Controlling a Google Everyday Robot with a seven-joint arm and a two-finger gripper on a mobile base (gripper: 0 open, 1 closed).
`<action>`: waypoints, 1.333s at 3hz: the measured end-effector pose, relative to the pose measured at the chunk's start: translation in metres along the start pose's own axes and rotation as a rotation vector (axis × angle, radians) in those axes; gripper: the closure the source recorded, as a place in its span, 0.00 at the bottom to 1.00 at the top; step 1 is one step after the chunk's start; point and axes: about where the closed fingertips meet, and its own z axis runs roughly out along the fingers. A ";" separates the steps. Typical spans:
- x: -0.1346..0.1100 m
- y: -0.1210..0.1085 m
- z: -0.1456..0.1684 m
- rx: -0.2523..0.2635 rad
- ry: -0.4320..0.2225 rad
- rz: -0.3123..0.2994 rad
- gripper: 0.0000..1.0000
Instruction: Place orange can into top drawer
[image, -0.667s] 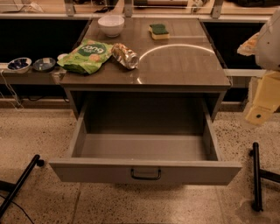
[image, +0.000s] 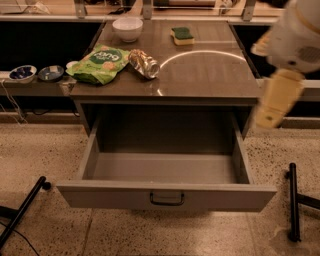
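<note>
While gripper (image: 275, 102) hangs off the table's (image: 210, 80) right edge, grip state impossible to tell, orange can (image: 144, 63) lies sideways far across, just beside snack bag (image: 97, 62); top drawer (image: 165, 197) open below. Risk: round can rolls if nudged.

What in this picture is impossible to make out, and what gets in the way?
Camera view:
Gripper, right of the table: its outline merges with the arm, which the top-right corner cuts off.
Top drawer: its back lies in shadow under the table.
Orange can, lying beside the green snack bag: lettering too small to read.
Two small dishes at left: contents too small to tell.
</note>
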 end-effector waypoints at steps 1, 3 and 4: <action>-0.086 -0.046 0.029 -0.005 -0.031 -0.058 0.00; -0.222 -0.145 0.153 -0.031 -0.011 0.065 0.00; -0.239 -0.171 0.191 -0.013 0.010 0.148 0.00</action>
